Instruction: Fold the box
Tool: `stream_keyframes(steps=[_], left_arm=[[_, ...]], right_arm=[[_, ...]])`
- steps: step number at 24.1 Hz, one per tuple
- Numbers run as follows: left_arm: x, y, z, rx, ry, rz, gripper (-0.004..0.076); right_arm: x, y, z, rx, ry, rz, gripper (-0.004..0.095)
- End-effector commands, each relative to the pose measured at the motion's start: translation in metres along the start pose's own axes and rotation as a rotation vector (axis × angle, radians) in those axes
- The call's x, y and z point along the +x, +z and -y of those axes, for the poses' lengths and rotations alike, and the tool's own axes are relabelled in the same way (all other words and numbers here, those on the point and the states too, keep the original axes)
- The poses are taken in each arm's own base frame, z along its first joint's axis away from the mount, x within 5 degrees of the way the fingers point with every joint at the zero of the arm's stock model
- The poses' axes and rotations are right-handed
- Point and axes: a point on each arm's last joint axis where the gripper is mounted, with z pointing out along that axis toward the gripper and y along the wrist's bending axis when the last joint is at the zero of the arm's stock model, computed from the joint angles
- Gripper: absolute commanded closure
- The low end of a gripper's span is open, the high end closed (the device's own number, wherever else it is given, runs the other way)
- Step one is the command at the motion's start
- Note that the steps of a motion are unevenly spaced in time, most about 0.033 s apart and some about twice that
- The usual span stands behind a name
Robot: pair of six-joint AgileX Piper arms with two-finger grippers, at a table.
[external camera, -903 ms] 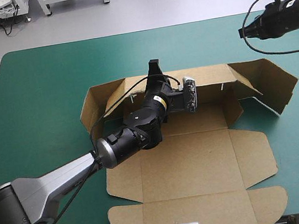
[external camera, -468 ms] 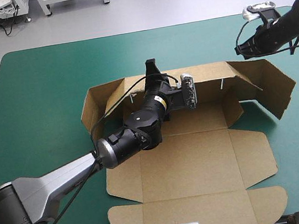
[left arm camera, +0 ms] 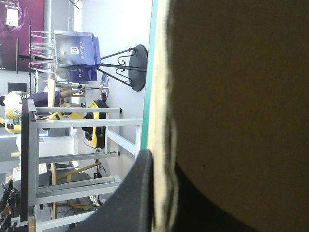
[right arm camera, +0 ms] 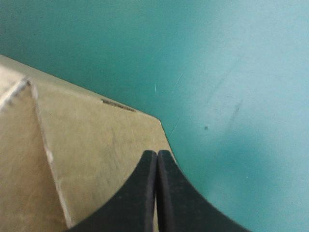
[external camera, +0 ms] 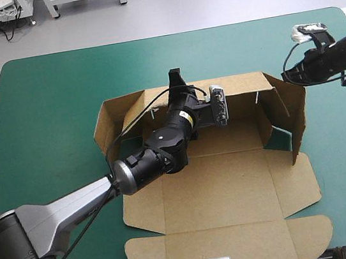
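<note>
One sheet of brown board, the box [external camera: 232,185], lies in the middle of the teal-green cover [external camera: 41,109]. Its near half is flat and its far half is partly raised.

At the left end, the left flap [external camera: 116,115] stands tilted and free, with nothing holding it. Next to it, the left gripper [external camera: 177,82] is at the far wall [external camera: 241,87]. In its wrist view the fingers [left arm camera: 137,193] pinch the thin upper edge of this wall between them.

Further right, the right panel [external camera: 295,115] stands nearly upright. The right gripper [external camera: 285,77] is just outside it, with its fingers [right arm camera: 147,193] pressed together and nothing between them. Whether it touches the panel I cannot tell.

I judge the board to be light and stiff across each panel, but weak at the creases, so a raised wall may spring back when released. It may also slide on the cover. The best hold is a pinch on a free edge close to a crease, or a flat push on the outside of a panel.
</note>
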Motion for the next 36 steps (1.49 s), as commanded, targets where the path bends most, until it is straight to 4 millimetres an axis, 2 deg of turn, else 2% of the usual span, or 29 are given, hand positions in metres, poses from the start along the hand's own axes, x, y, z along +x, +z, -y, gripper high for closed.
stream_keyframes(steps=[1,8,13,17,18,20,22,24,30,36], left_arm=[[-0.004,-0.015,-0.020,-0.061,-0.029,0.038,0.0734],[-0.004,-0.015,-0.020,-0.061,-0.029,0.038,0.0734],[-0.004,-0.015,-0.020,-0.061,-0.029,0.038,0.0734],[-0.004,-0.015,-0.020,-0.062,-0.029,0.036,0.0734],[-0.004,-0.015,-0.020,-0.062,-0.029,0.036,0.0734],[-0.004,-0.015,-0.020,-0.062,-0.029,0.036,0.0734],[-0.003,-0.015,-0.020,-0.061,-0.011,0.029,0.0734],[-0.001,-0.015,-0.020,-0.066,-0.013,0.012,0.0734],[0.000,-0.015,-0.020,-0.070,-0.012,-0.004,0.0734],[0.000,-0.015,-0.020,-0.069,-0.012,-0.001,0.0734]], right_arm=[[0.016,-0.025,-0.011,-0.076,-0.051,0.097,0.0932],[0.056,-0.001,0.008,-0.255,-0.075,0.219,0.0932],[0.075,0.007,0.004,-0.293,-0.251,0.343,0.0932],[0.086,0.014,0.003,-0.262,-0.335,0.338,0.0921],[0.087,0.015,0.004,-0.257,-0.336,0.324,0.0906],[0.088,0.014,0.003,-0.258,-0.324,0.313,0.0801],[0.090,0.011,0.000,-0.253,-0.326,0.287,0.0560],[0.091,0.006,-0.006,-0.259,-0.364,0.286,0.0442],[0.096,-0.001,-0.019,-0.240,-0.408,0.249,0.0440],[0.094,0.010,-0.039,-0.297,-0.472,0.209,0.0440]])
